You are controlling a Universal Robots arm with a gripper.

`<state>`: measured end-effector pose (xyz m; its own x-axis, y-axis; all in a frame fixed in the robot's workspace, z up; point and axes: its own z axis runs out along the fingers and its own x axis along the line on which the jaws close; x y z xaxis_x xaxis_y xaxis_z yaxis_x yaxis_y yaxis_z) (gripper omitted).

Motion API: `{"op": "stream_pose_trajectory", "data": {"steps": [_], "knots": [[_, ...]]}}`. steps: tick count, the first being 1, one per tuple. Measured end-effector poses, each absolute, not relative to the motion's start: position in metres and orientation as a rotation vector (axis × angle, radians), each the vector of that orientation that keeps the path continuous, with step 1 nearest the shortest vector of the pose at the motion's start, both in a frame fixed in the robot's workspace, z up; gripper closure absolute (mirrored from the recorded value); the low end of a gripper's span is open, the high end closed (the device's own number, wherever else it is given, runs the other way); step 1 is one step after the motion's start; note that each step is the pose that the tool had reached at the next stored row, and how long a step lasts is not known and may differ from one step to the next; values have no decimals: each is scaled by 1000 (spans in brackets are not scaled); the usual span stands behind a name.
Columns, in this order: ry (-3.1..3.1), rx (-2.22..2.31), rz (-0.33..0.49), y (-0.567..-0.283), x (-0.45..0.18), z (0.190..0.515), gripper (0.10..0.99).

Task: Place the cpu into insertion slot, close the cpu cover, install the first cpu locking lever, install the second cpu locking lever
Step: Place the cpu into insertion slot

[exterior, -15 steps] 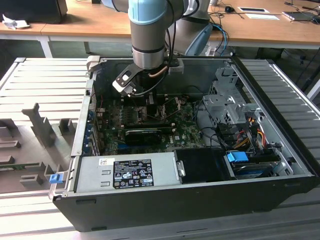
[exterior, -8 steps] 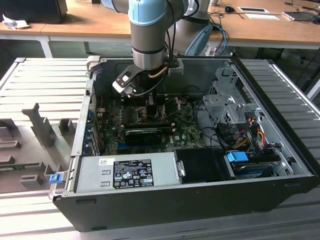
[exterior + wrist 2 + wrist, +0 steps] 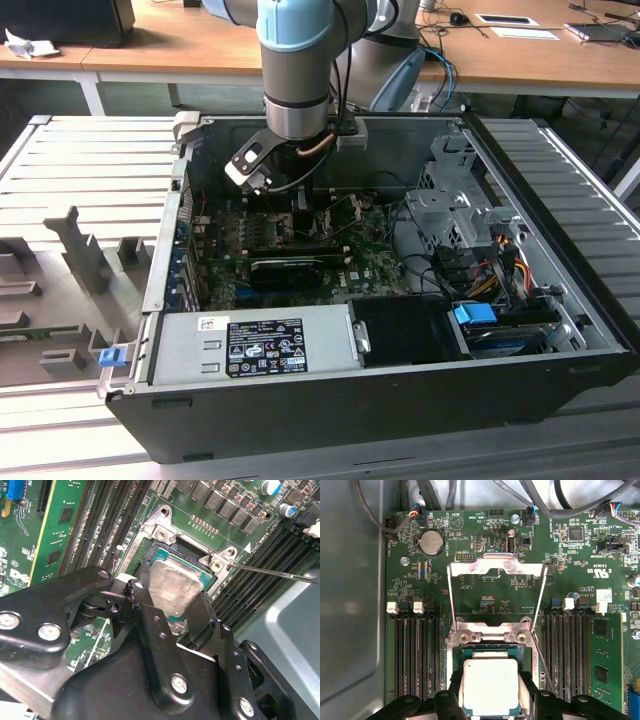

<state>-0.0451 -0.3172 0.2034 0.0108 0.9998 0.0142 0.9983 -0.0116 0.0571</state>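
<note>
In both wrist views the cpu (image 3: 490,692) (image 3: 172,580), a pale square chip on green backing, lies over the insertion slot (image 3: 490,649) (image 3: 167,544). My gripper (image 3: 491,680) (image 3: 175,587) is shut on the cpu, a black finger (image 3: 454,692) (image 3: 145,610) pressed to each side edge. I cannot tell whether the chip is fully seated. The cpu cover (image 3: 496,566) stands swung open beyond the slot's hinge plate (image 3: 490,629). A thin wire locking lever (image 3: 542,665) (image 3: 275,573) is unlatched beside the slot. In the exterior view the gripper (image 3: 303,208) is low inside the computer case.
Rows of black memory slots (image 3: 417,655) (image 3: 565,650) flank the socket, with a green memory module (image 3: 606,655) beyond. A coin battery (image 3: 430,542) and cables (image 3: 540,505) lie past the cover. The case holds a power supply (image 3: 250,345), a drive cage (image 3: 450,210) and a black card (image 3: 295,265).
</note>
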Motion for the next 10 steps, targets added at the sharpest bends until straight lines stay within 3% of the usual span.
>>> {"op": "stream_pose_trajectory", "data": {"steps": [10], "knots": [[2166, 2229, 75, -317, -44, 204, 557]]}}
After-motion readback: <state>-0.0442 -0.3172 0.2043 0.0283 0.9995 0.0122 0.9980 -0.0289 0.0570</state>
